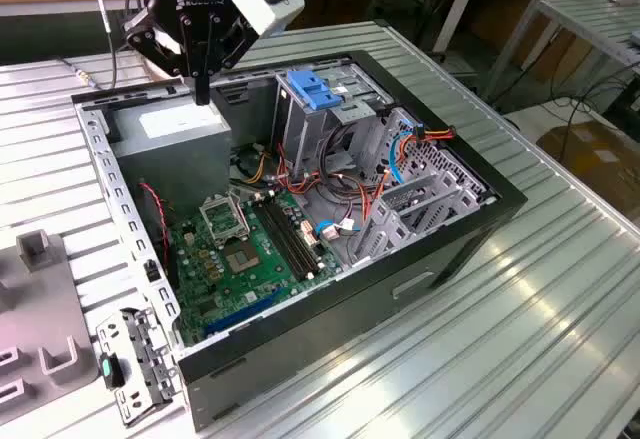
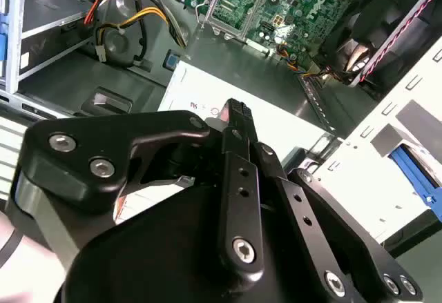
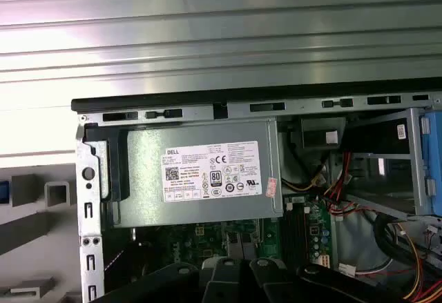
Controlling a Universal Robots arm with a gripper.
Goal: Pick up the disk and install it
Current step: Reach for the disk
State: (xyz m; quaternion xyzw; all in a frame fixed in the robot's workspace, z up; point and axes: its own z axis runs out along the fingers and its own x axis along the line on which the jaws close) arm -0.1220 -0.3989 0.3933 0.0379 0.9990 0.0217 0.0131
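The disk is out of view. My gripper (image 1: 203, 94) hangs over the back corner of the open computer case (image 1: 440, 249) at the exterior view's left, just above the grey power supply box (image 1: 185, 124) with its white sticker (image 3: 210, 170). In the second wrist view the black fingers (image 2: 238, 120) are pressed together with nothing between them, so the gripper is shut. A light-blue latch piece (image 1: 315, 89) sits on top of the drive cage (image 1: 300, 124). A blue strip (image 2: 414, 168) shows in a pale part beyond the case wall; I cannot tell what it is.
Inside the case lie a green motherboard (image 1: 240, 249), red, orange and yellow cables (image 1: 330, 194) and a grey metal bracket (image 1: 410, 209). A grey fixture (image 1: 40, 309) and a loose metal plate (image 1: 135, 364) rest on the ribbed table (image 1: 560, 319) at the exterior view's left.
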